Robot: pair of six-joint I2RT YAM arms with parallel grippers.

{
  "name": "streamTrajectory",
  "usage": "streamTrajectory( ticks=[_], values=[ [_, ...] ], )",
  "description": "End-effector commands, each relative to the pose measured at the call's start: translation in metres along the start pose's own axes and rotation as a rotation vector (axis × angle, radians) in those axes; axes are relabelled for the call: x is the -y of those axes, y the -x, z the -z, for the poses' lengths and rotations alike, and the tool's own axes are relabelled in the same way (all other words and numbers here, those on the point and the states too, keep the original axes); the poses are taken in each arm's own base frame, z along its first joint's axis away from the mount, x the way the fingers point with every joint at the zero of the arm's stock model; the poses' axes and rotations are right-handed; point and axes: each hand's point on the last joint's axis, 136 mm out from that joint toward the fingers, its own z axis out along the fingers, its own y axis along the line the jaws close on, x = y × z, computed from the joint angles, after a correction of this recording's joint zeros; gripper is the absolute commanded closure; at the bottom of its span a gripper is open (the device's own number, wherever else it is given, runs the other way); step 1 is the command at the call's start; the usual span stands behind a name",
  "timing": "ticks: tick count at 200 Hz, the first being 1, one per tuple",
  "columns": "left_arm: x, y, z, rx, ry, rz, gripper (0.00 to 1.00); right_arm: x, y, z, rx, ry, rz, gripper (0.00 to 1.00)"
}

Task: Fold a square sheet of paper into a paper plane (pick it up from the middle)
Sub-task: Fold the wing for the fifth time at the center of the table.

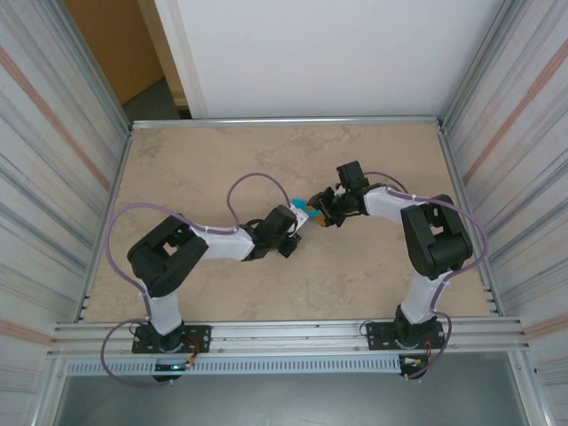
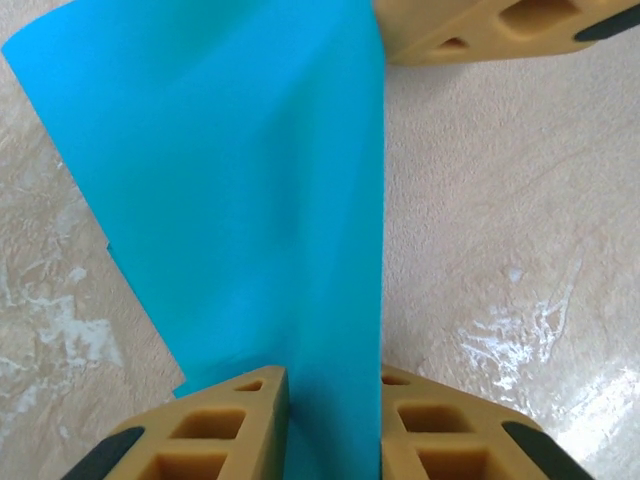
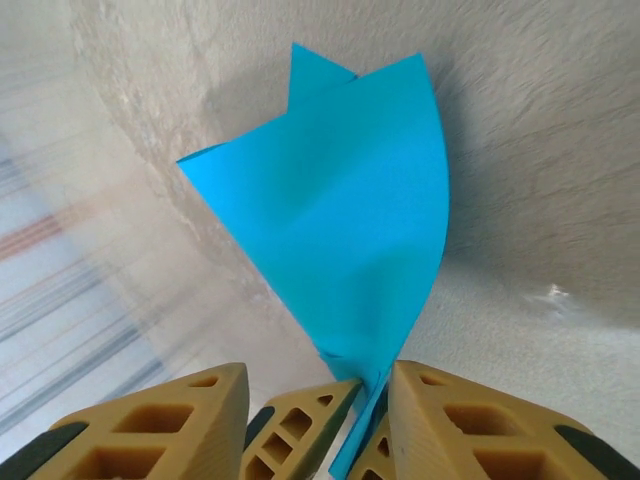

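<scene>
You have both arms meeting over the middle of the beige marbled tabletop (image 1: 266, 160). The left arm (image 1: 222, 241) reaches in from the near left corner and the right arm (image 1: 390, 206) from the near right, with their wrists almost nose to nose. Between them sits the thin teal-blue sheet of paper (image 1: 306, 210), a small bright patch about midway between the left and right edges. In your left wrist view, the left fingers (image 2: 215, 430), tan lattice with black pads, are closing on the sheet (image 2: 230, 180). Paper fills the narrow gap between them and touches both inner faces. From there it fans out away from the camera, smooth and wide at its far end, with a second layer's edge peeking out along its left side. One of the right fingers (image 2: 480, 25) sits at the sheet's far right corner — touching it or just beside it, you cannot tell which. In your right wrist view, the right fingers (image 3: 480, 430) stand well apart and are not gripping. The sheet's narrow lower tip drops into the gap close to the finger on the right of that view, and two more tan lattice tips (image 3: 295, 430), like those of the other arm, sit in the gap beside it. The sheet (image 3: 340, 230) rises from there as a curved fan, folded over itself, with a pointed corner standing up behind its top edge. Its free end is off the tabletop and casts a soft shadow on the surface behind.
</scene>
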Motion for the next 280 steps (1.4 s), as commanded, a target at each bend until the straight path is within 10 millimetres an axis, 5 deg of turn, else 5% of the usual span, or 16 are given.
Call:
streamTrajectory(
  ticks=[1, 46, 105, 164, 280],
  values=[
    [-0.001, -0.011, 0.000, -0.014, -0.067, 0.100, 0.76, -0.008, 0.007, 0.020, 0.045, 0.004, 0.045, 0.57],
    [-0.011, -0.015, 0.008, 0.023, -0.203, 0.317, 0.77, -0.007, 0.013, 0.032, 0.087, 0.002, 0.146, 0.55],
    [-0.018, -0.018, 0.011, 0.065, -0.335, 0.514, 0.79, -0.007, -0.004, 0.020, 0.035, 0.044, 0.358, 0.49],
    [-0.019, -0.023, 0.012, 0.067, -0.342, 0.523, 0.79, -0.014, -0.016, -0.003, -0.069, 0.036, 0.522, 0.44],
    [-0.030, -0.033, 0.028, 0.097, -0.214, 0.336, 0.79, -0.014, -0.013, -0.017, -0.106, -0.097, 0.321, 0.41]
  ],
)
